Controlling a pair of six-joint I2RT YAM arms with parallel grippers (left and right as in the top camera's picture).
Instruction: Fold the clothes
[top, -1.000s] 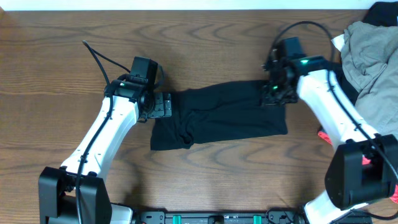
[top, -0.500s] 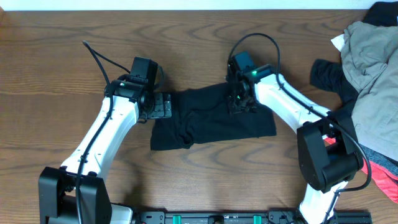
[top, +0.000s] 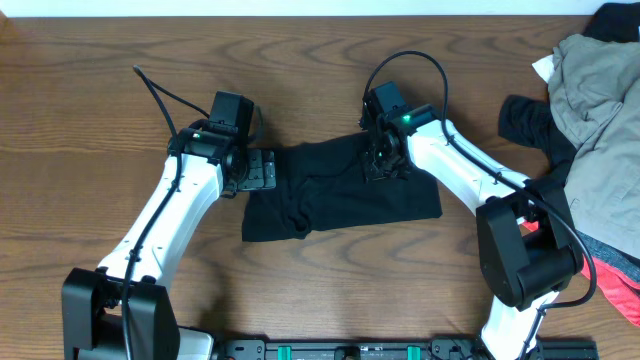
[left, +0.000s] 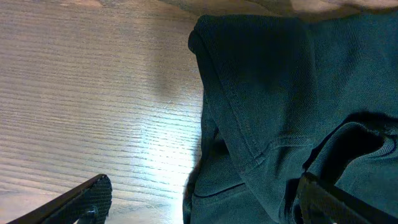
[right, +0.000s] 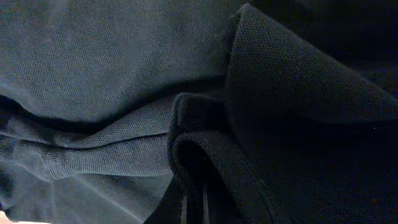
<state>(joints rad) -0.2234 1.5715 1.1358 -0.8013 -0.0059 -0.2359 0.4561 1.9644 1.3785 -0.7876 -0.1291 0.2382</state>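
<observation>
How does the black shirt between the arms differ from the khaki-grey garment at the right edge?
The black shirt lies flat mid-table, partly folded; the khaki-grey garment sits crumpled in a heap. The shirt is dark, the garment pale. Both rest on the table.

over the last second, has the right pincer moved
Yes. The right pincer has moved left, away from the khaki-grey crumpled garment, pulling the right edge of the black fabric shirt along.

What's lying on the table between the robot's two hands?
The black shirt lies between the left gripper and right gripper, seen in the overhead view.
</observation>
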